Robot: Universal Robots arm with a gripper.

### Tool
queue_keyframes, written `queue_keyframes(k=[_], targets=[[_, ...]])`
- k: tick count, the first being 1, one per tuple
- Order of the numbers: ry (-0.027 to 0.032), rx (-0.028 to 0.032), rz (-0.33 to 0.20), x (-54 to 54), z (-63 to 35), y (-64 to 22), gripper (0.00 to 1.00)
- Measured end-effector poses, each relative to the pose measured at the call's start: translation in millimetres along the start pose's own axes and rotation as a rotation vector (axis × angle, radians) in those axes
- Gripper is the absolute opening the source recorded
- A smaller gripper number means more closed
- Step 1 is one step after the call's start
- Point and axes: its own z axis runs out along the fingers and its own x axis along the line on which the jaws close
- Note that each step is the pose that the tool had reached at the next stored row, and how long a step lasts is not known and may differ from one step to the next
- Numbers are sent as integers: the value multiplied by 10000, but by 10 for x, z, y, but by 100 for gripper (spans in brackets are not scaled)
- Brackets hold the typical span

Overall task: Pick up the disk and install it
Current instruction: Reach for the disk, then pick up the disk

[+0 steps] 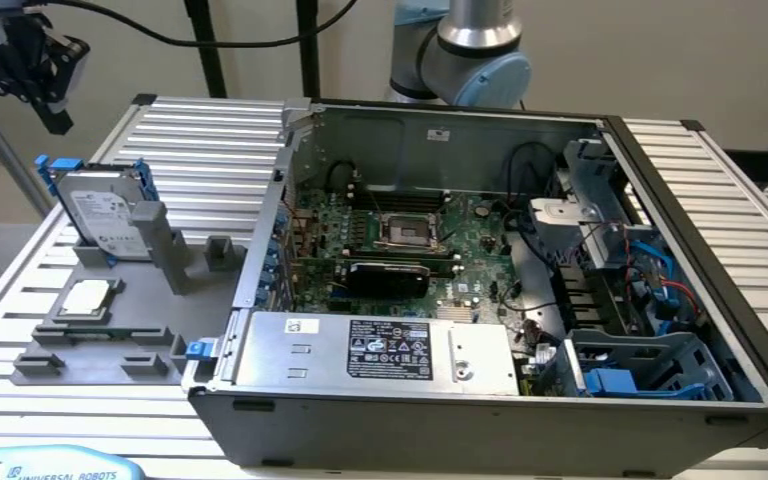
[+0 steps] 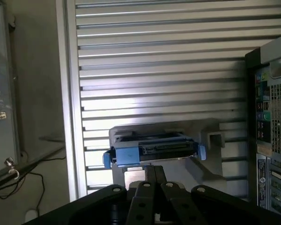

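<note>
The disk [image 1: 101, 215], a silver-grey drive with a white label in a bright blue carrier, stands on edge in a grey holder [image 1: 131, 290] at the exterior view's left. My gripper [image 1: 53, 110] hangs high above and slightly left of it, well apart. In the wrist view the disk [image 2: 152, 151] shows edge-on below, with its blue carrier ends on both sides. My gripper [image 2: 154, 176] is shut, its black fingers pressed together with nothing between them.
An open computer case [image 1: 704, 200] takes up the middle and right, with a motherboard [image 1: 398, 240], a silver power supply [image 1: 371, 350] and a blue drive cage [image 1: 638, 365]. A small square processor chip [image 1: 85, 297] lies on the grey holder. The table [image 1: 211, 140] is ribbed aluminium.
</note>
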Motion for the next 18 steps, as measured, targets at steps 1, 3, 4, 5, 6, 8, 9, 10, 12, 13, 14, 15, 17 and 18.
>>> queue_keyframes(k=[1,3,4,5,6,8,9,10,12,13,14,15,17,18], targets=[[2,2,0,34,3,13,11],[22,9,1,88,7,38,11],[38,15,0,106,10,49,11],[59,22,0,119,12,59,11],[90,34,-2,130,13,68,11],[163,59,-8,145,18,84,11],[199,72,-14,151,21,92,11],[231,86,-19,156,25,99,11],[245,96,-29,158,30,102,11],[245,97,-29,159,30,102,11],[247,98,-29,158,29,102,11],[247,98,-29,158,29,102,11],[247,98,-29,158,29,102,11],[247,98,-29,158,29,102,11]])
